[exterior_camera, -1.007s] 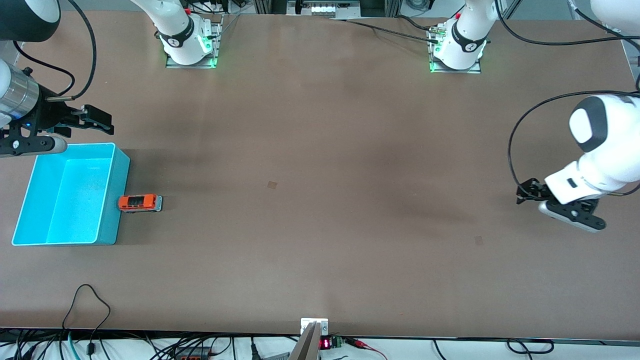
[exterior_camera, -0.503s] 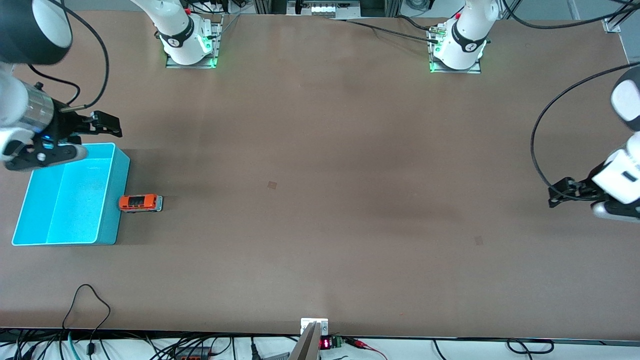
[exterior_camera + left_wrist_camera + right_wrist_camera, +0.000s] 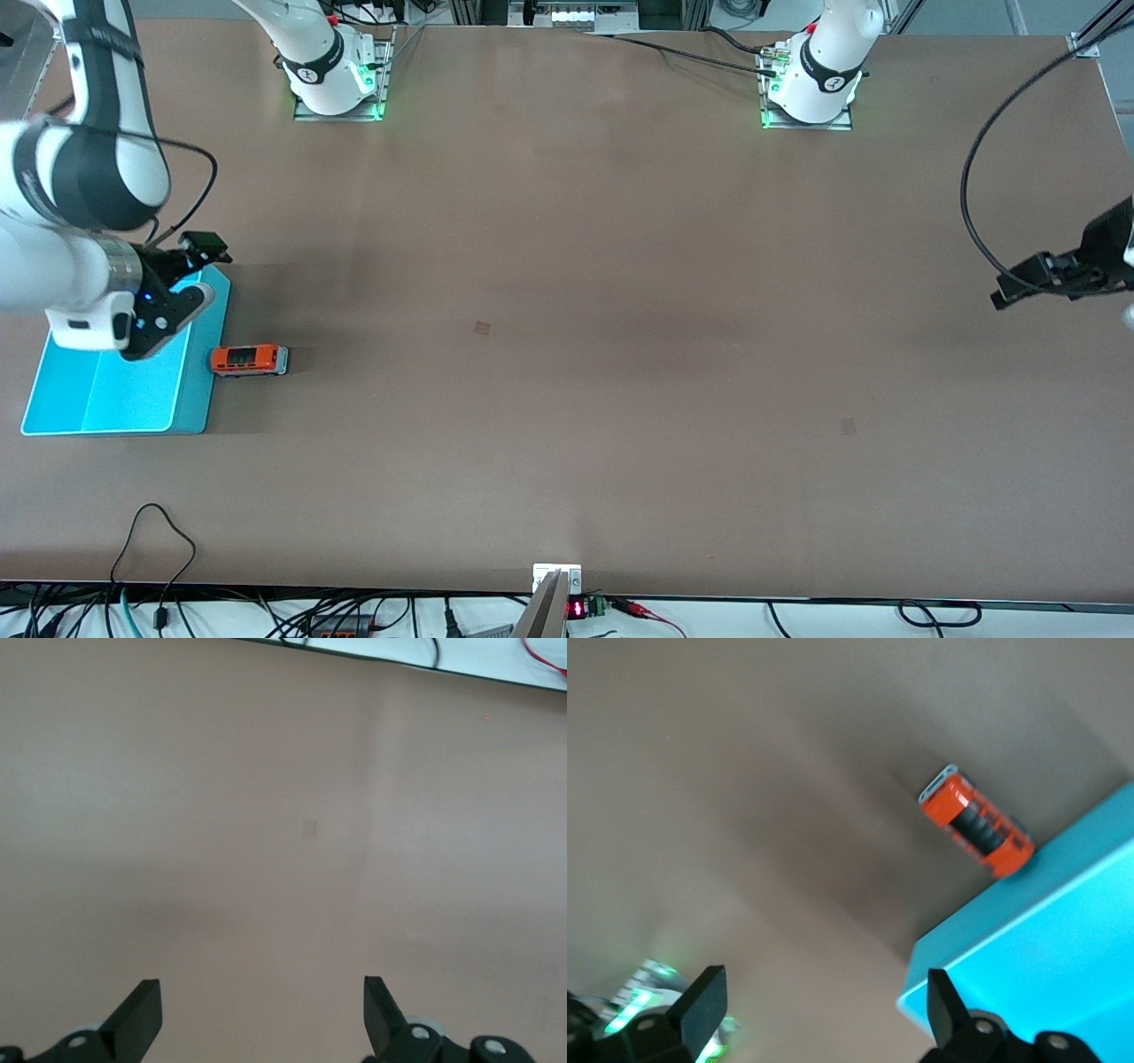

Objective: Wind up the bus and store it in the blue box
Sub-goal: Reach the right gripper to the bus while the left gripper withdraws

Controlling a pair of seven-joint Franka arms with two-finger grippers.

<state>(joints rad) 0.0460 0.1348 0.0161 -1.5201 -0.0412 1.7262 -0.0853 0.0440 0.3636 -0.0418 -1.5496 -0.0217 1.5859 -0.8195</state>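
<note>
The orange-red bus (image 3: 249,359) stands on the table, close against the blue box's (image 3: 197,394) long wall on the side toward the table's middle. My right gripper (image 3: 211,249) is open and empty, up over the box's corner that lies farthest from the front camera. The right arm covers part of the box. In the right wrist view the bus (image 3: 976,826) lies beside the box's corner (image 3: 1045,939), ahead of the open gripper (image 3: 824,992). My left gripper (image 3: 1005,292) hangs open and empty at the left arm's end of the table. Its wrist view shows the open gripper (image 3: 259,1001) over bare table.
Two small tape marks sit on the brown table, one near the middle (image 3: 481,328) and one toward the left arm's end (image 3: 848,426). A loose black cable (image 3: 151,532) loops near the table's front edge. The arm bases (image 3: 337,84) (image 3: 808,89) stand along the far edge.
The right arm has swung down over the box, its gripper now above the box's far corner. The left gripper has drawn back toward its end of the table. The bus has not moved.
</note>
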